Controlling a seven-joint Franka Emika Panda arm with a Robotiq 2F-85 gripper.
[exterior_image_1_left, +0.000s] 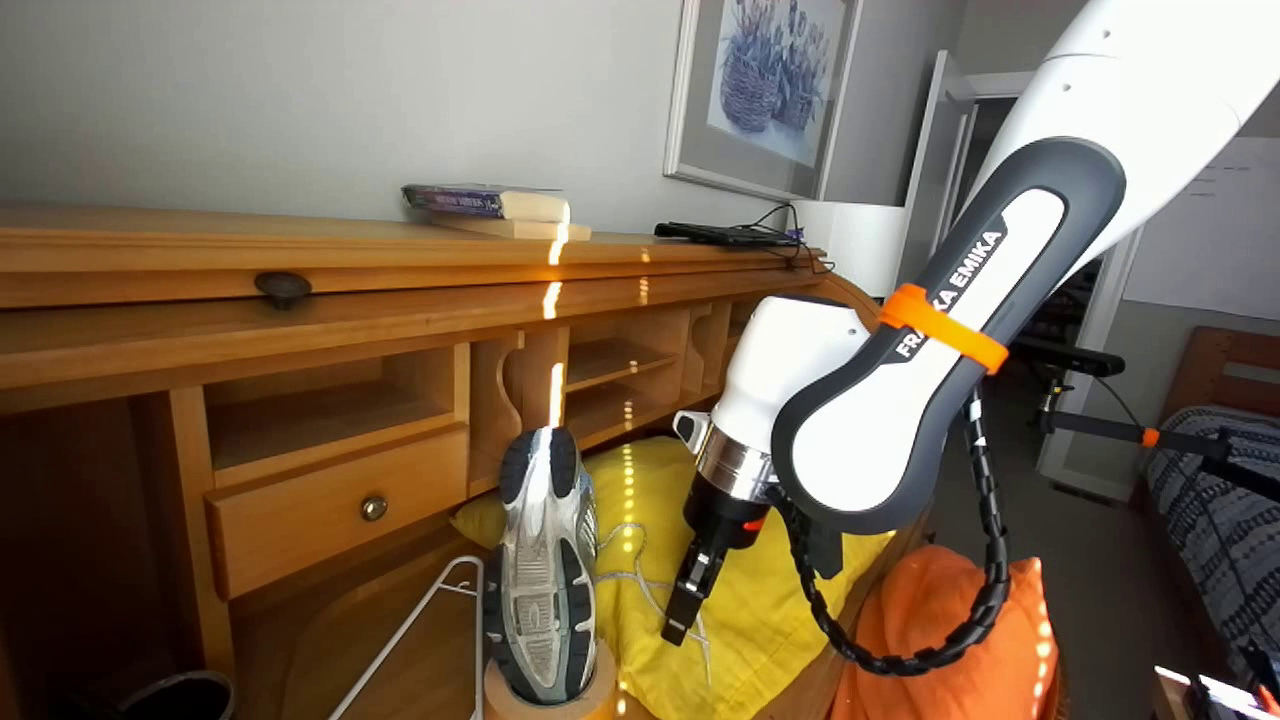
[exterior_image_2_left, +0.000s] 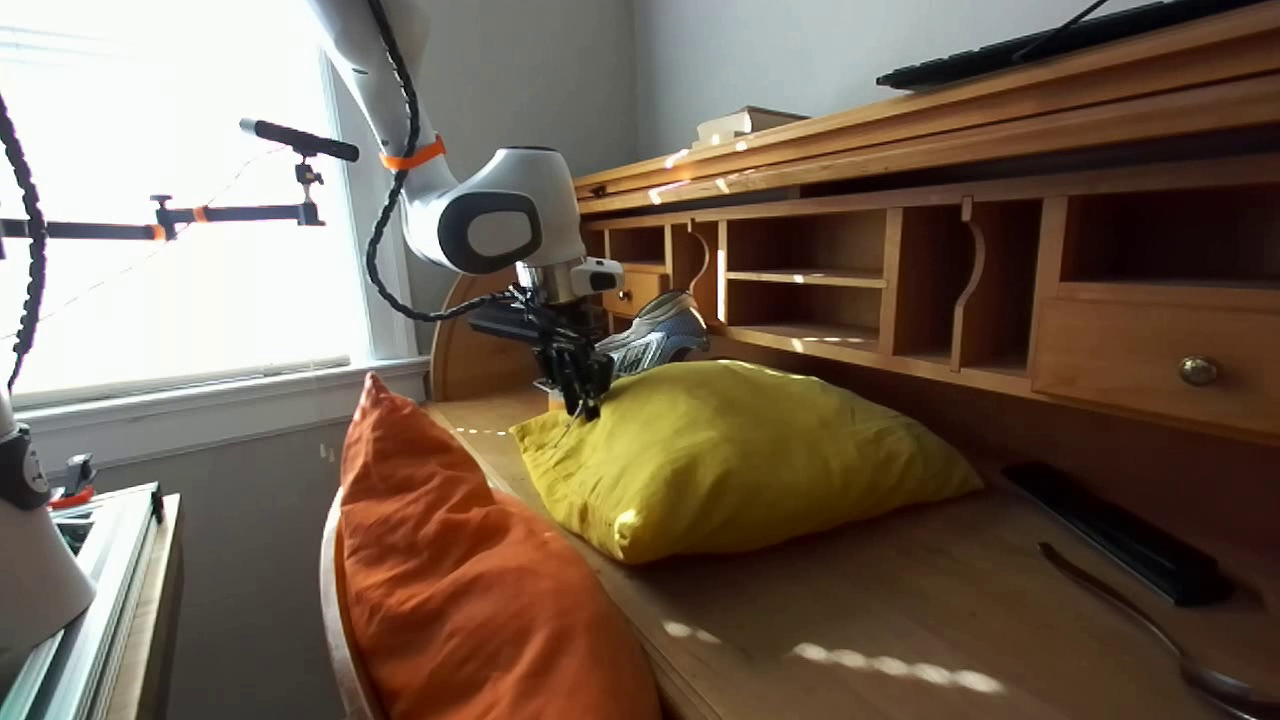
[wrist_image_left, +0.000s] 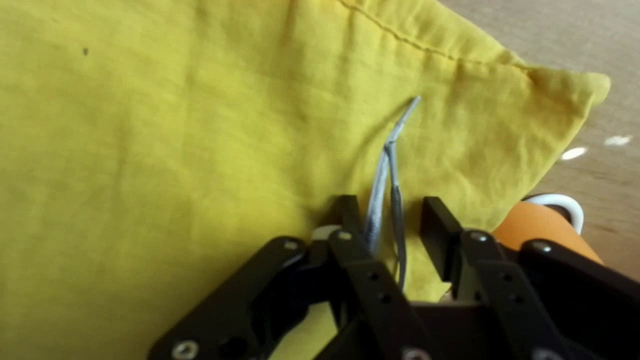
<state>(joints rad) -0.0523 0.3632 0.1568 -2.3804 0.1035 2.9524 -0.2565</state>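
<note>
Gripper (wrist_image_left: 391, 202): I have it pointed downward; the two fingers (wrist_image_left: 442, 240) stand apart, partly spread, with no grip on anything.
Laces (wrist_image_left: 378, 195): grey strands running through that gap, closer to one finger in my wrist view; I can't tell whether they touch it.
Yellow pillow (exterior_image_2_left: 750, 470): directly beneath my fingers, lying on the wooden desk (exterior_image_2_left: 830, 610); some of the lace lies across its cloth.
Shoe (exterior_image_1_left: 535, 600): just beside the yellow pillow, stood on end, its sole facing me in an exterior view; its lower end is at a tan ring (exterior_image_1_left: 603, 685), whether inside it I can't say.
Hanger (exterior_image_1_left: 397, 633): white, on the desk, near the shoe.
Orange pillow (exterior_image_2_left: 480, 600): along the desk's front edge, apart from my gripper.
Small drawer (exterior_image_1_left: 335, 510): at the back of the desk, under an open compartment.
Upper ledge (exterior_image_1_left: 250, 235): I see books (exterior_image_1_left: 490, 205) and a black keyboard (exterior_image_2_left: 1060, 45) on it.
Framed picture (exterior_image_1_left: 775, 100): on the wall above that ledge.
Bed (exterior_image_1_left: 1220, 470): well apart from the desk, under a patterned cover.
</note>
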